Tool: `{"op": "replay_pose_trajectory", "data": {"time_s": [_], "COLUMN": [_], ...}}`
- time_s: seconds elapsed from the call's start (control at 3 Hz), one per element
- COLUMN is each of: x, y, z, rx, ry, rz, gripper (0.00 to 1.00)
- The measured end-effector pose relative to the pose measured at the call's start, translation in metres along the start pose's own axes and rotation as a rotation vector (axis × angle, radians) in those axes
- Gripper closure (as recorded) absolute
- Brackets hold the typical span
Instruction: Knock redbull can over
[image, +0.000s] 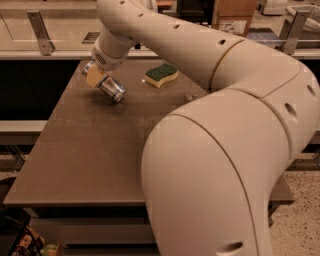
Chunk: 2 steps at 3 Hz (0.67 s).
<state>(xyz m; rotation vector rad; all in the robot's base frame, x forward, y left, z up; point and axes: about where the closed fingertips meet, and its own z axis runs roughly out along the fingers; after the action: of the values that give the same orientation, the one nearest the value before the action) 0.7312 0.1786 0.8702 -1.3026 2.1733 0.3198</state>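
Brown matte table (75, 150). Gripper (97, 79) over far-left part, pinching can (113, 89). Can tilted, free end low over tabletop. Sponge (161, 75) near, to right. Ledge (50, 50) behind. Speckled floor (300, 210) on right.

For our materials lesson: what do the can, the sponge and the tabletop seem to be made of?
The redbull can, tilted at the pincer, far left: likely thin metal, shiny silver sheen. The sponge: seemingly soft foam, yellow body, matte green scouring top. The table: perhaps laminate or wood, matte brown, faint streaks.
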Motion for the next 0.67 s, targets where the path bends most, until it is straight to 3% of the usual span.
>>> {"op": "replay_pose_trajectory", "data": {"time_s": [0.67], "x": [-0.003], "y": [-0.004], "z": [0.042], "rx": [-0.081], "ry": [0.018], "rz": [-0.024], "gripper": [1.0]}}
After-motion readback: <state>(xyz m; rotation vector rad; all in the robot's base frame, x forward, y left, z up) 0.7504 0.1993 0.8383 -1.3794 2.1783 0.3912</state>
